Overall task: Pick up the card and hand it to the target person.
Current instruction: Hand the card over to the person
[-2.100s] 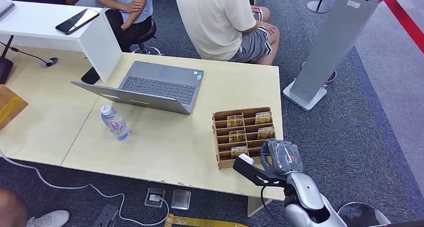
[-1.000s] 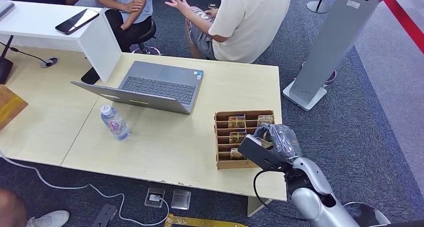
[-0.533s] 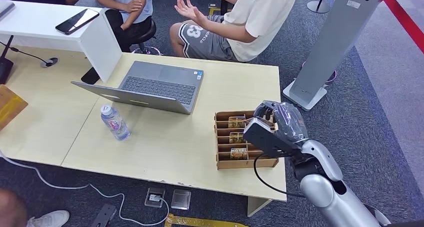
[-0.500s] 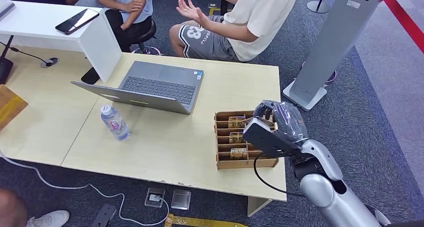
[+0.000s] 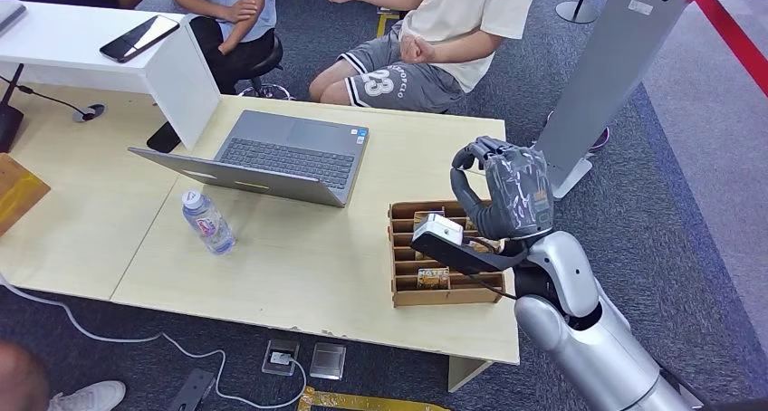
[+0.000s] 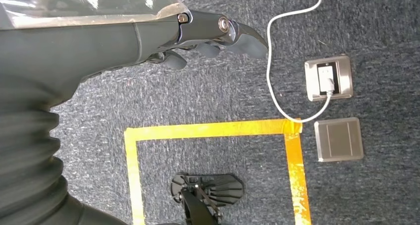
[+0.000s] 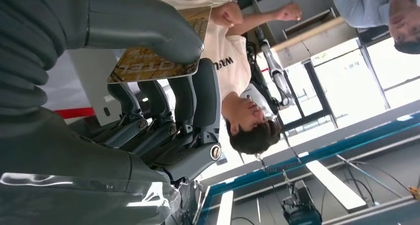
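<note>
right hand (image 5: 507, 194): raised above the rack (image 5: 444, 291) at the table's (image 5: 299, 275) near right, fingers curled toward the far side
card (image 7: 158, 49): pinched between thumb and fingers (image 7: 190, 106) of right hand, clear of the rack
left hand (image 6: 198, 41): hanging over grey carpet, fingers loosely curled in, holding nothing
rack: wooden, more cards in its slots
person (image 5: 453, 31): seated just past the table's far edge, facing it, both fists closed
laptop (image 5: 272, 157): open, left of rack
bottle (image 5: 208, 221): upright, near laptop's left end
</note>
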`<state>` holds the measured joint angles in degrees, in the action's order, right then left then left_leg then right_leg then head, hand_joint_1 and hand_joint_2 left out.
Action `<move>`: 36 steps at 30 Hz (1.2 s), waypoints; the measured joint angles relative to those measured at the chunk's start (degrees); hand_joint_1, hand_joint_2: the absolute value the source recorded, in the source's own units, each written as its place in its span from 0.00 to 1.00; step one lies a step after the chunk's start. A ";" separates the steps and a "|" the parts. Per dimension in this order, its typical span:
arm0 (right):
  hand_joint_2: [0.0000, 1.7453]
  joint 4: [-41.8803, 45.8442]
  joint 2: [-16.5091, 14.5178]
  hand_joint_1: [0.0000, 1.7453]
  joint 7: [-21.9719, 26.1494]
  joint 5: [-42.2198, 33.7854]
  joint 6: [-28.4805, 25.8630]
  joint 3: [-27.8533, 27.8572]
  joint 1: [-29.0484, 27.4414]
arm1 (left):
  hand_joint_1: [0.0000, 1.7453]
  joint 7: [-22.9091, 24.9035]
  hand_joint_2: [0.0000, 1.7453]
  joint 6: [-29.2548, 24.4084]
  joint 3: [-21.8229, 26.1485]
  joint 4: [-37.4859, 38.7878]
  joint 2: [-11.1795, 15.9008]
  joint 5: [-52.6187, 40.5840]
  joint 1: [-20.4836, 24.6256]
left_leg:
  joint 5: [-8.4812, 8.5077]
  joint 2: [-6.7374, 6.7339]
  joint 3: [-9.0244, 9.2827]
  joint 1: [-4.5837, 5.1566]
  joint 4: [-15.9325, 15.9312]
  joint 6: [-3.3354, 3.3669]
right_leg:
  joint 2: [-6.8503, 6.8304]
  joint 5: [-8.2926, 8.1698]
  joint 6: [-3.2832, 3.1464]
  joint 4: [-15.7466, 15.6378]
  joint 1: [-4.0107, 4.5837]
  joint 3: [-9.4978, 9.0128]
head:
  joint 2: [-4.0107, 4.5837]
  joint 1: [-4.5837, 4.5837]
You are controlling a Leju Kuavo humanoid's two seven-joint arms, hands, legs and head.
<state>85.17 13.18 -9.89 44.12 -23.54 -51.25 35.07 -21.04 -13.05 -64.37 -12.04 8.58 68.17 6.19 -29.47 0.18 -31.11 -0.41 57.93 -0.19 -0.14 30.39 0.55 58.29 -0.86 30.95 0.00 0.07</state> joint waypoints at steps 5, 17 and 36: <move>1.00 -5.38 -2.30 0.84 5.17 -5.26 -5.70 -0.37 0.98 | 0.00 0.19 1.00 0.00 -0.02 0.00 -0.25 -0.31 0.26 | 0.00 0.00 0.00 0.00 0.00 0.00 | 0.00 0.00 0.00 0.00 0.00 0.00 | 0.00 -0.01; 1.00 -14.93 -5.67 0.84 6.63 -5.10 -12.33 -0.55 2.24 | 0.00 0.43 1.00 0.00 -0.02 0.00 -0.30 -0.66 0.51 | 0.00 0.00 0.00 0.00 0.00 0.00 | 0.00 0.00 0.00 0.00 0.00 0.01 | 0.00 -0.02; 1.00 -20.40 -7.39 0.42 4.90 0.79 -15.72 -1.61 3.20 | 0.00 0.43 0.50 0.00 -0.02 0.00 -0.30 -0.82 0.49 | 0.00 0.00 0.01 0.00 0.00 0.00 | 0.00 0.00 0.00 0.00 0.00 0.01 | 0.00 -0.02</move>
<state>64.77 5.79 -4.99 44.91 -39.26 -52.86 38.26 -20.61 -13.05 -64.40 -12.04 8.28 67.34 6.68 -29.47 0.18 -31.10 -0.41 57.94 -0.19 -0.14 30.39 0.55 58.28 -0.86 30.95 0.00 0.04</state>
